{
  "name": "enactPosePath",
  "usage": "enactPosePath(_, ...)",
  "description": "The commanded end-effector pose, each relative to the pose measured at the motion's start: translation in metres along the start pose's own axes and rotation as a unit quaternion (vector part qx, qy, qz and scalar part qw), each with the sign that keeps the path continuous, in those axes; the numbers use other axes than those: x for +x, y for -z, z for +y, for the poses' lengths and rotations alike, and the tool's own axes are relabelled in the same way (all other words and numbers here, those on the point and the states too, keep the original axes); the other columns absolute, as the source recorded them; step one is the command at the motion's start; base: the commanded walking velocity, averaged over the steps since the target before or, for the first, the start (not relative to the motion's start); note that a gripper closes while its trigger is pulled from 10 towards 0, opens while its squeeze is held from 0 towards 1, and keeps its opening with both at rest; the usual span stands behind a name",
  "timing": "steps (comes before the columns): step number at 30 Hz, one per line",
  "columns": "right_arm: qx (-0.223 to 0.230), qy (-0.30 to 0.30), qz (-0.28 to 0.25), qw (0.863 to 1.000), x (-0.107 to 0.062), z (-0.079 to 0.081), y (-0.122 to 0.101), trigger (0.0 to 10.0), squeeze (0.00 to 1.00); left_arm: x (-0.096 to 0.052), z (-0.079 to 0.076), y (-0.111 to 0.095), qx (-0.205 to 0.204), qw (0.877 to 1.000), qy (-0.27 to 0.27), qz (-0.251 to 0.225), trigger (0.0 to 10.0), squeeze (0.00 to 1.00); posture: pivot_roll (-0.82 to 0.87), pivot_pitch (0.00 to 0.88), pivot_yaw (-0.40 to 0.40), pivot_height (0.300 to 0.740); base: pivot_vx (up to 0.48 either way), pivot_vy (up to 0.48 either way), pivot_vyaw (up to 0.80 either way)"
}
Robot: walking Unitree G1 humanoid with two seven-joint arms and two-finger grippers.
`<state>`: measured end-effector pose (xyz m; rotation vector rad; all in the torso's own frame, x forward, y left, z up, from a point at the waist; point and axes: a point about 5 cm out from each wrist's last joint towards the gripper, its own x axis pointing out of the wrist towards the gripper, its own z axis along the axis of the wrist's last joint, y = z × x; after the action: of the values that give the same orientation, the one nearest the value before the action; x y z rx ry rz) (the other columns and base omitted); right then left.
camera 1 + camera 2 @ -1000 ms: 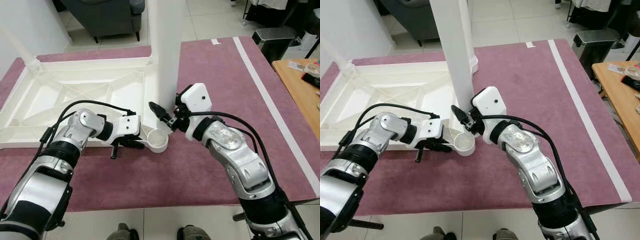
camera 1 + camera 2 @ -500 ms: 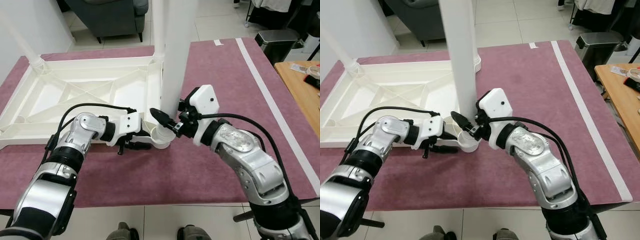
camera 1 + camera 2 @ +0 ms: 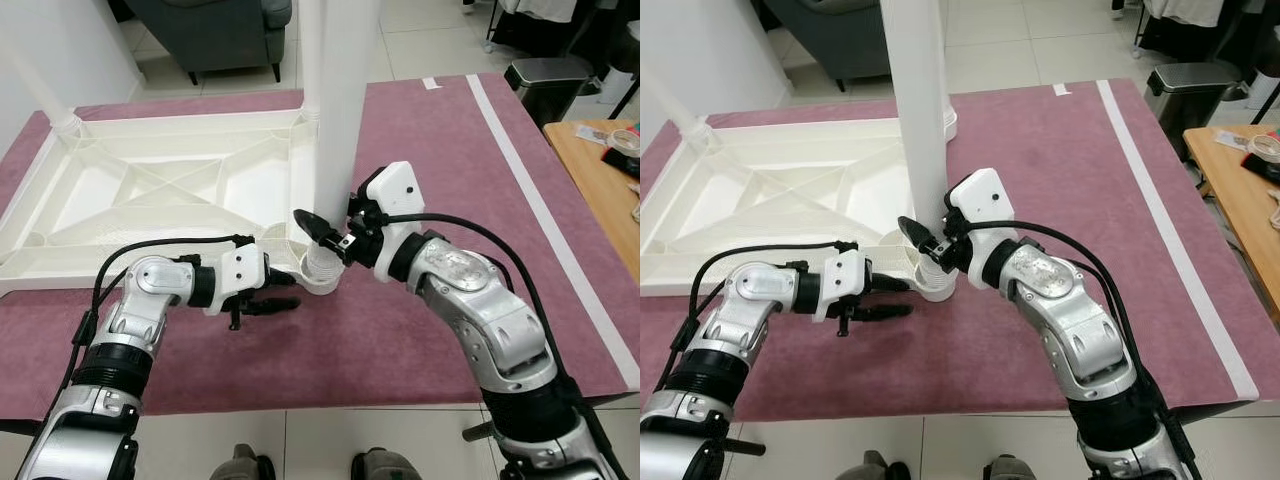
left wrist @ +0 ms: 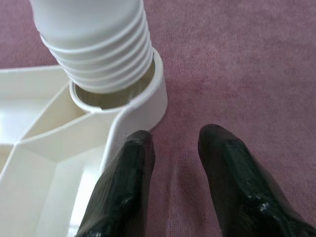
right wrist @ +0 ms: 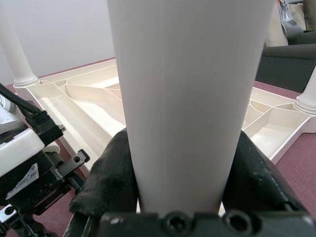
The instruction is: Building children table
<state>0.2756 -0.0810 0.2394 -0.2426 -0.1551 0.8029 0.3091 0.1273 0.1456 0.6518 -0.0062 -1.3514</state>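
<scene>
Table leg (image 3: 335, 120) — clamped upright (threads entering socket (image 4: 129, 101)) in right end effector (image 3: 330, 238).

Maroon rug (image 3: 440, 130), grey armchair (image 3: 215, 30), bin (image 3: 545, 75), wooden table (image 3: 600, 170).

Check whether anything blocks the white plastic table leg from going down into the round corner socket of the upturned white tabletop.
Nothing visible does. The white plastic table leg, clamped by the right gripper, has its threaded end already at the mouth of the round corner socket. The left gripper hovers over the rug beside the socket.
</scene>
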Motion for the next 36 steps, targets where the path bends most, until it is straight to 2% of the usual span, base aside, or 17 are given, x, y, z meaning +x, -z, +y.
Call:
enactPosePath(1, 0.003, -0.026, 0.004, 1.000, 0.005, 0.006, 0.001, 10.0, 0.00, -0.016, 0.020, 0.005, -0.002, 0.973, -0.227, 0.029, 10.0, 0.00, -0.09, 0.126, 0.107, 0.740, 0.000, 0.000, 0.00)
enactPosePath(5, 0.009, -0.043, 0.004, 0.999, 0.007, 0.009, 0.001, 10.0, 0.00, -0.023, 0.026, 0.006, -0.007, 0.966, -0.256, 0.040, 10.0, 0.00, -0.09, 0.124, 0.106, 0.740, 0.000, 0.000, 0.00)
enactPosePath(7, 0.011, -0.063, 0.007, 0.998, 0.006, 0.015, 0.002, 10.0, 0.00, -0.030, 0.033, 0.005, -0.018, 0.956, -0.291, 0.038, 10.0, 0.00, -0.09, 0.120, 0.106, 0.740, 0.000, 0.000, 0.00)
enactPosePath(11, 0.012, -0.089, 0.017, 0.996, 0.005, 0.021, 0.006, 10.0, 0.00, -0.036, 0.038, 0.003, -0.030, 0.947, -0.317, 0.036, 10.0, 0.00, -0.09, 0.118, 0.105, 0.740, 0.000, 0.000, 0.00)
enactPosePath(19, 0.020, -0.109, 0.033, 0.993, 0.007, 0.026, 0.016, 10.0, 0.00, -0.036, 0.037, 0.007, -0.033, 0.945, -0.320, 0.054, 10.0, 0.00, -0.08, 0.117, 0.104, 0.740, 0.000, 0.000, 0.00)
enactPosePath(22, 0.014, -0.104, 0.039, 0.994, 0.011, 0.022, 0.021, 10.0, 0.00, -0.034, 0.035, 0.007, -0.038, 0.945, -0.319, 0.056, 10.0, 0.00, -0.08, 0.118, 0.104, 0.740, 0.000, 0.000, 0.00)
enactPosePath(27, -0.005, -0.071, 0.031, 0.997, 0.022, 0.003, 0.018, 10.0, 0.00, -0.035, 0.033, 0.010, -0.047, 0.944, -0.321, 0.066, 10.0, 0.00, -0.08, 0.119, 0.102, 0.740, 0.000, 0.000, 0.00)
enactPosePath(36, -0.018, -0.061, 0.033, 0.997, 0.024, -0.010, 0.017, 10.0, 0.00, -0.033, 0.024, 0.016, -0.063, 0.948, -0.301, 0.076, 10.0, 0.00, -0.07, 0.131, 0.103, 0.740, 0.000, 0.000, 0.00)
